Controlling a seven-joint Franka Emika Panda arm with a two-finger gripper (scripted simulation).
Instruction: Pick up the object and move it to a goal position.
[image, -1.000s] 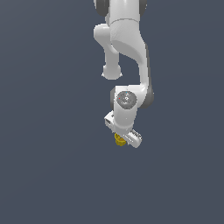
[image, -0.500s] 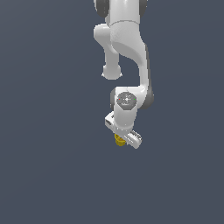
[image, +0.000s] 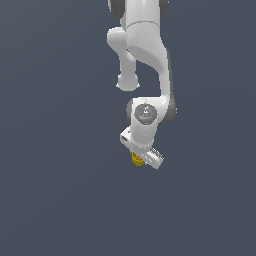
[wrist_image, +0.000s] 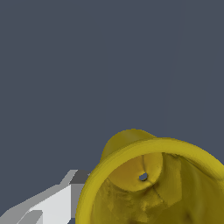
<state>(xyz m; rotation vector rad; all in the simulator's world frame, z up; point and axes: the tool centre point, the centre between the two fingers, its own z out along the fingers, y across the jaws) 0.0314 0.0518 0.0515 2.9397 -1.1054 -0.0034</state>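
A small yellow tapered cup with a flared rim and hollow inside is sitting just below centre in the exterior view, partly hidden.

No readable text, labels, brand marks, numbers or signs appear in either view. The white robot arm, the yellow cup and the plain dark grey background carry no lettering.
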